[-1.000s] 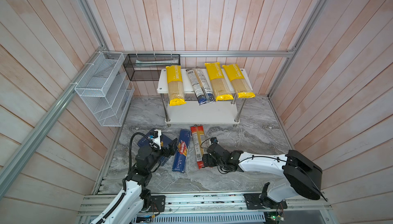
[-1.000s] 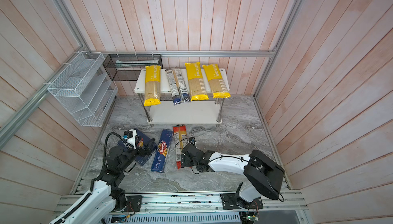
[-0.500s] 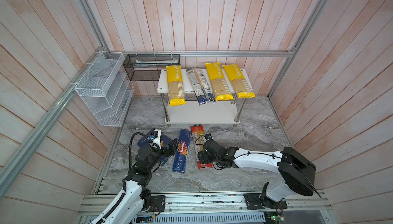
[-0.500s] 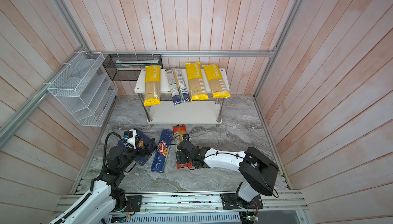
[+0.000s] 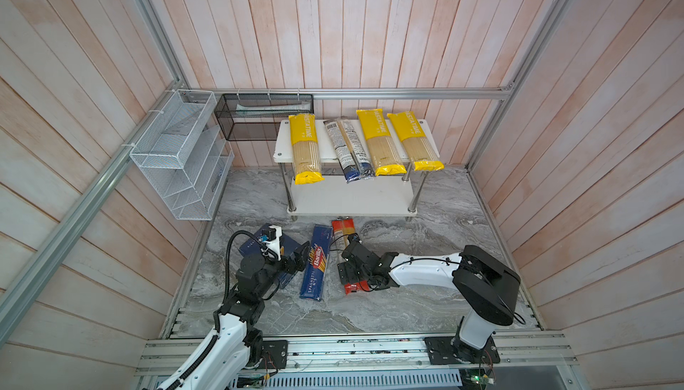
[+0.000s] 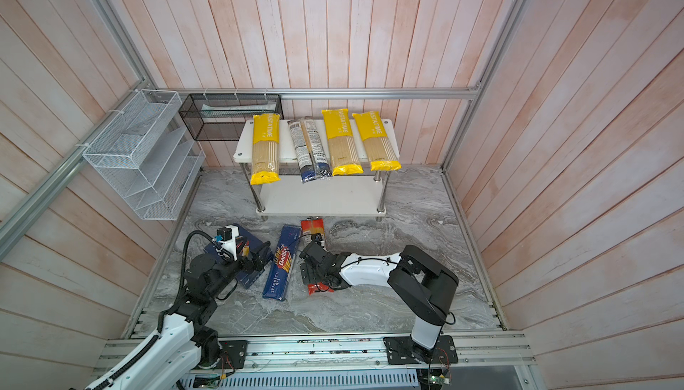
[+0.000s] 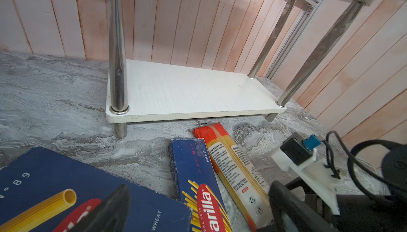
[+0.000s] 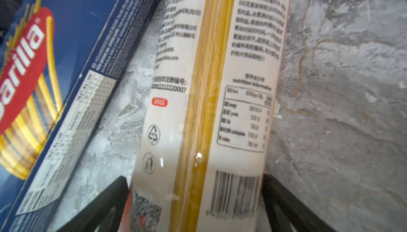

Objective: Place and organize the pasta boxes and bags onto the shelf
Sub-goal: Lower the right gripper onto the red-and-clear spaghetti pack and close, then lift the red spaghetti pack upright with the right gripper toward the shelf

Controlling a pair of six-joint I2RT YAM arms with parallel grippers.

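Straddling the red-ended bag, lower centre in a top view just before the shelf, our right gripper stands wide, nothing pinched yet. We reckon it light, slick, stiff but brittle: take it mid-length, gently.

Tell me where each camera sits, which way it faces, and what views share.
Top views: high in front, looking down on the shelf; left arm and right arm show.
Left wrist: low over the rigatoni box, facing the shelf's lower board; open left gripper and right arm's wrist show.
Right wrist: close above the red-ended bag, looking along it; open right gripper straddles it.
Shared: both wrist views show the spaghetti box beside that bag.
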